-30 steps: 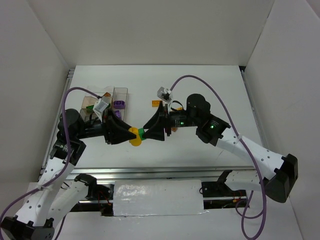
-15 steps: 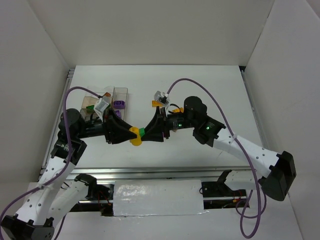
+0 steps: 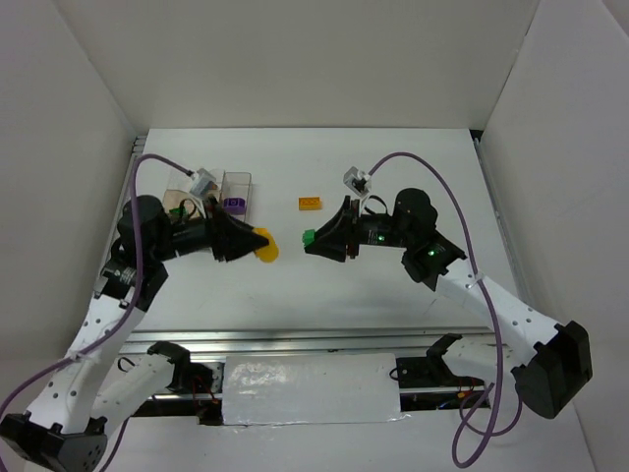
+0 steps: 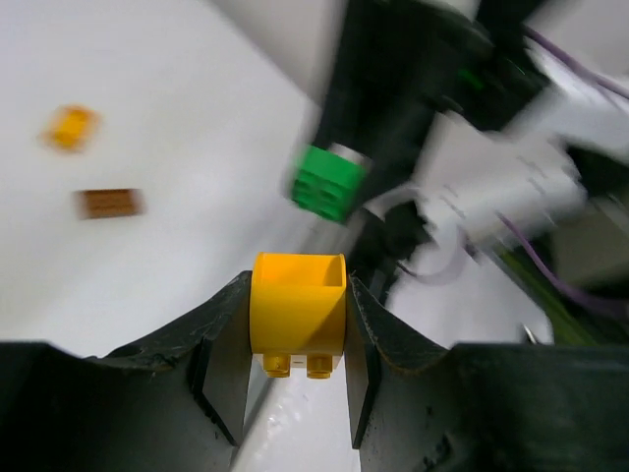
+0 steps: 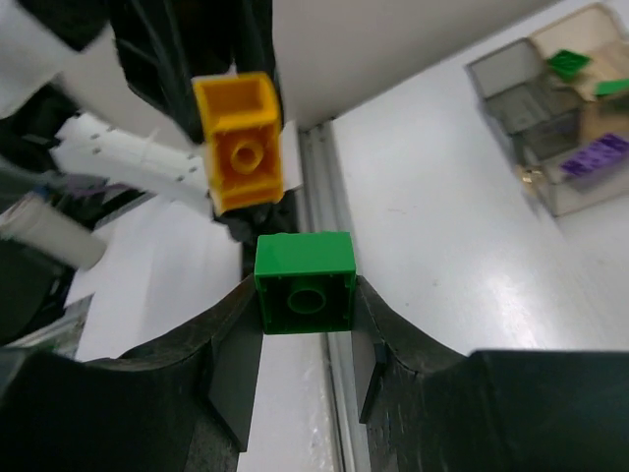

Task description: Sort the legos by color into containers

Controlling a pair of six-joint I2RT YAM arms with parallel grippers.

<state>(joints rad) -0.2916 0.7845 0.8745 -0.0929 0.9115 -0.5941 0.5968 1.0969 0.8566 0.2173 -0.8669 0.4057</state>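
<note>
My left gripper [image 3: 257, 242] is shut on a yellow lego [image 3: 264, 248], held above the table; it fills the jaws in the left wrist view [image 4: 298, 313]. My right gripper [image 3: 311, 239] is shut on a green lego [image 3: 309, 237], seen from below in the right wrist view [image 5: 305, 282]. The two bricks are apart, with a gap between them. The clear containers [image 3: 236, 184] stand at the back left with a purple lego [image 3: 234, 205] in the narrow one; green pieces [image 5: 567, 63] lie in the wider one. An orange lego [image 3: 312, 204] lies on the table behind the grippers.
White walls close in the table on the left, back and right. A metal rail [image 3: 295, 341] runs along the near edge. Purple cables loop above both arms. A small orange piece [image 4: 70, 126] and a brownish piece [image 4: 108, 203] lie on the table.
The yellow and green legos were joined between the two grippers; now they are pulled apart. My left gripper moved slightly toward the back with the yellow one, my right gripper right with the green one.
</note>
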